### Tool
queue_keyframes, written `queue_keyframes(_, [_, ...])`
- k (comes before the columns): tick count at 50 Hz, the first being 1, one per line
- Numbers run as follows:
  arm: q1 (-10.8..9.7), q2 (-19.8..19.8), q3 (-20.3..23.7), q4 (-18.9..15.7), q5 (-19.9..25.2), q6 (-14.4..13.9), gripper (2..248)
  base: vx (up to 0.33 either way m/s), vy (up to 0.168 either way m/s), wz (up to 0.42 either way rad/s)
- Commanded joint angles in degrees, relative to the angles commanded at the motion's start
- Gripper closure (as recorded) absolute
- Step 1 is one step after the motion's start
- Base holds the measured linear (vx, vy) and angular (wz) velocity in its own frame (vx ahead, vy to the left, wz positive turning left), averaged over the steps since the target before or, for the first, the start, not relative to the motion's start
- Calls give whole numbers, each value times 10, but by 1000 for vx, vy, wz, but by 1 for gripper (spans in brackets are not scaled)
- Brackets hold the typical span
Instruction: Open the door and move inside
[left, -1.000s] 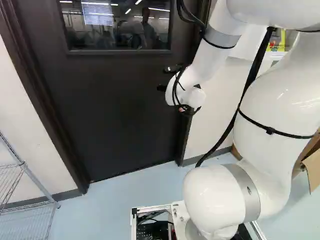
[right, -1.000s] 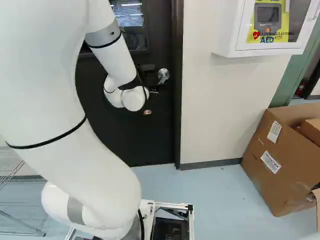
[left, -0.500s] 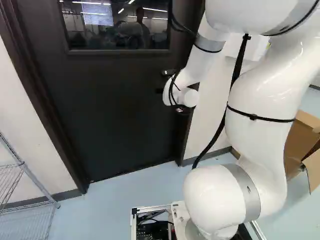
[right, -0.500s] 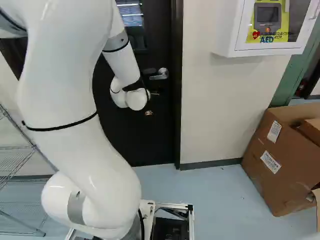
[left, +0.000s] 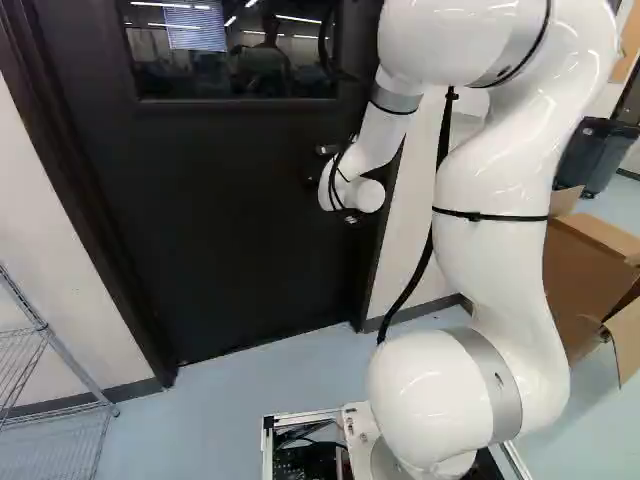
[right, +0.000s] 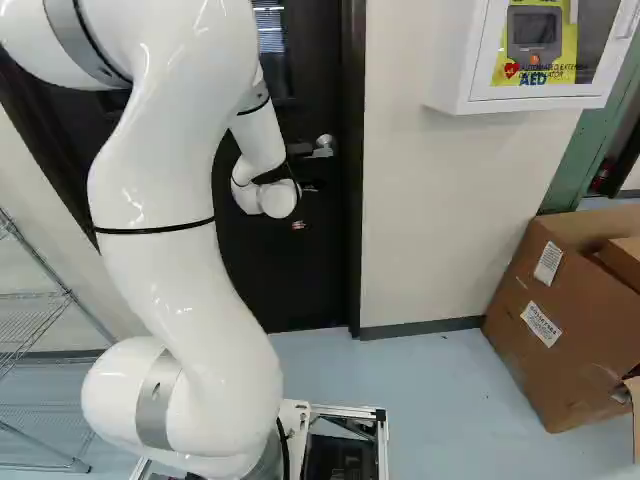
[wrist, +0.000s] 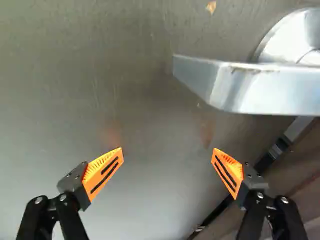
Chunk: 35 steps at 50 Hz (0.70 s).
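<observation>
Two fingers (wrist: 103, 172) wide apart, nothing gripped, and here's the handle (wrist: 265, 90)! Door (left: 220, 220) shut; looks like the approach, so next: line up, then press it.

Lit brightly from overhead, with strip lights (left: 298, 18) mirrored near the top edge of the window (left: 210, 75) and glare on the arm (left: 490, 185). Softer in the wrist view, reflecting faint orange on the door (wrist: 100, 90) and gleaming on its handle (wrist: 270, 91).
</observation>
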Motion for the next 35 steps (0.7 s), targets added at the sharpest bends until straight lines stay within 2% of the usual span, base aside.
queue_keyframes(35, [12, -93, -118, 0, 0, 0, 3, 0, 0, 0])
